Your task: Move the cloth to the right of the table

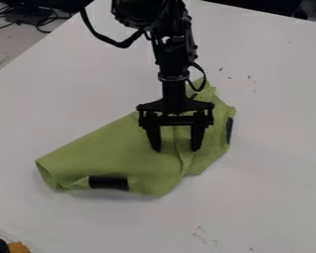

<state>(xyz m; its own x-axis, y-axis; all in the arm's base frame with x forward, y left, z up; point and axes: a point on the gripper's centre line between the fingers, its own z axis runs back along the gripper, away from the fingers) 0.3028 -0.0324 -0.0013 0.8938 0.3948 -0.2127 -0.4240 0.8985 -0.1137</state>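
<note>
My gripper [177,149] is spread over the green cloth [114,153], which lies near the middle of the table [273,188], so I should lower gently and pinch one thick fold firmly.

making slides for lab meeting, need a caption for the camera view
Open gripper over a rumpled green cloth on a white table.

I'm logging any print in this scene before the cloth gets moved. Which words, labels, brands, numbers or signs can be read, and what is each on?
None can be read.
Soft green cloth: two plain black patches, no lettering visible.
Flat white table: thin dark marks near the bottom edge, too small to make out as writing.
Black two-finger hand: no readable text.
</note>
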